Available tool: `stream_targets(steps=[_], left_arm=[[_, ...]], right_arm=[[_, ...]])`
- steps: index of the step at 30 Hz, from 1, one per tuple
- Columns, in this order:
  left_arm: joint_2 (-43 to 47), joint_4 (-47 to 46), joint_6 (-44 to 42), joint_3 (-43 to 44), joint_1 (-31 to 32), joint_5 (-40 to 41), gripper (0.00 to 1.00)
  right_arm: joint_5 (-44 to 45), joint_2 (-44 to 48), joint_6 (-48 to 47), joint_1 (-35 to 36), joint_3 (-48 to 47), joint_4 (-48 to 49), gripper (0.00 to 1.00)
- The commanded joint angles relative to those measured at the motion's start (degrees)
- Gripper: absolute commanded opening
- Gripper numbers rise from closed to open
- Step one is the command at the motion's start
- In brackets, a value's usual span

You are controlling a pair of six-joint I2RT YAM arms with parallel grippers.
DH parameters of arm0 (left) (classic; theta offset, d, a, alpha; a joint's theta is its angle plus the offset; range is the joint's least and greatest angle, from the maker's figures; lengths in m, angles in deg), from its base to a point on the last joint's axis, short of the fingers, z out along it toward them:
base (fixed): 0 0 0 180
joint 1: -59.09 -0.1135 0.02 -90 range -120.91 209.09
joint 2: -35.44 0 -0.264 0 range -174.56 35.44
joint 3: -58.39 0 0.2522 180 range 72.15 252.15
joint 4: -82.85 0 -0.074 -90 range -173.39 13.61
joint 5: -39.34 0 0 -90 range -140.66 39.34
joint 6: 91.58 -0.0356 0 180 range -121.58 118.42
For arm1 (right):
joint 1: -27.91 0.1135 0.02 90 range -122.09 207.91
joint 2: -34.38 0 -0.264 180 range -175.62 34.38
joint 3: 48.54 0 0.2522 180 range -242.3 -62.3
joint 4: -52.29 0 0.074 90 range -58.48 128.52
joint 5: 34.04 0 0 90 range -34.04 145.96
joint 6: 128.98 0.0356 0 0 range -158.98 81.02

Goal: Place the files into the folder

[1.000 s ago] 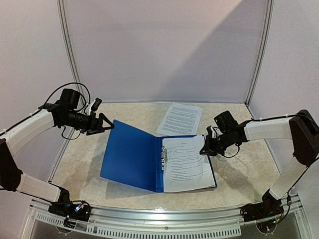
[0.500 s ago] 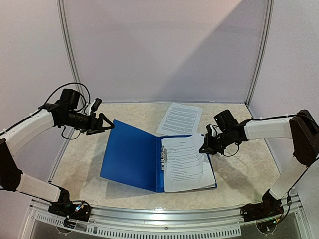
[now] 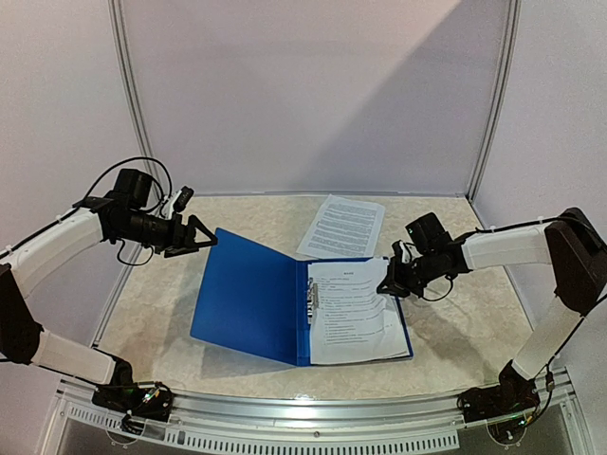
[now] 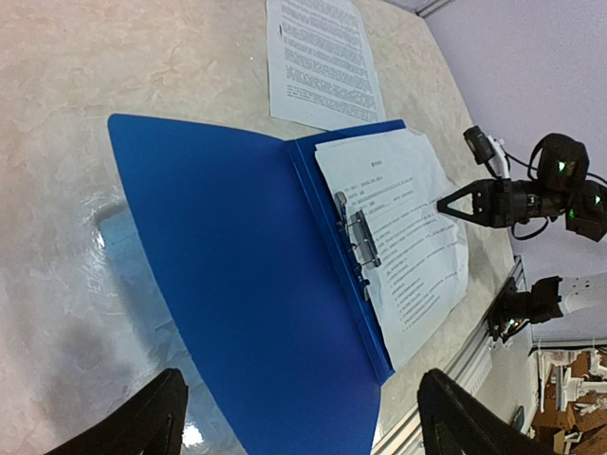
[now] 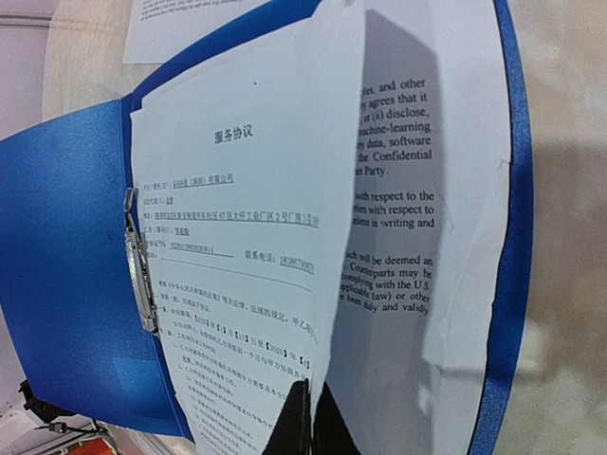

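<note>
My right jaws pinch the top file [image 3: 346, 308] to seat it in the folder [image 3: 251, 294]; left jaws hang spread.

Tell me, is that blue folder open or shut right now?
Open: the folder is spread, cover swung left, its metal clip exposed and printed sheets lying on the right half.

Folder cover [image 3: 248, 294] lies between left claw [image 3: 211, 237] and clip [image 3: 311, 301]; right claw [image 3: 387, 287] over sheets [image 3: 351, 318].
</note>
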Motion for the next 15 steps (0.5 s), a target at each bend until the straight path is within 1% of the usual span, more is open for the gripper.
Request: stream_targets(steps=[1, 4, 6, 10, 11, 12, 13, 15], left_arm=[[0.61, -0.43, -0.55, 0.85, -0.79, -0.60, 0.86], [0.65, -0.39, -0.54, 0.80, -0.79, -0.60, 0.86], [0.66, -0.38, -0.54, 0.84, -0.79, -0.60, 0.86], [0.61, -0.43, -0.55, 0.84, -0.87, -0.69, 0.86], [0.65, -0.42, -0.50, 0.85, -0.87, -0.69, 0.86], [0.65, -0.49, -0.49, 0.85, -0.89, -0.69, 0.86], [0.65, -0.47, -0.48, 0.85, -0.88, -0.75, 0.86], [0.65, -0.50, -0.41, 0.85, -0.89, -0.82, 0.86]], right_arm=[[0.22, -0.58, 0.28, 0.37, 0.05, 0.08, 0.08], [0.79, -0.71, -0.55, 0.35, -1.26, -1.83, 0.28], [1.25, -0.84, -1.32, 0.37, -2.24, -3.47, 0.44], [3.36, -0.35, -1.90, 0.37, -3.10, -6.70, 0.69], [3.84, -0.16, -1.80, 0.44, -3.15, -7.24, 0.77], [4.18, 0.00, -1.73, 0.45, -3.26, -7.78, 0.90], [4.69, 0.03, -1.74, 0.48, -3.40, -8.34, 0.98], [6.03, -0.22, -1.90, 0.60, -4.05, -10.08, 0.99]])
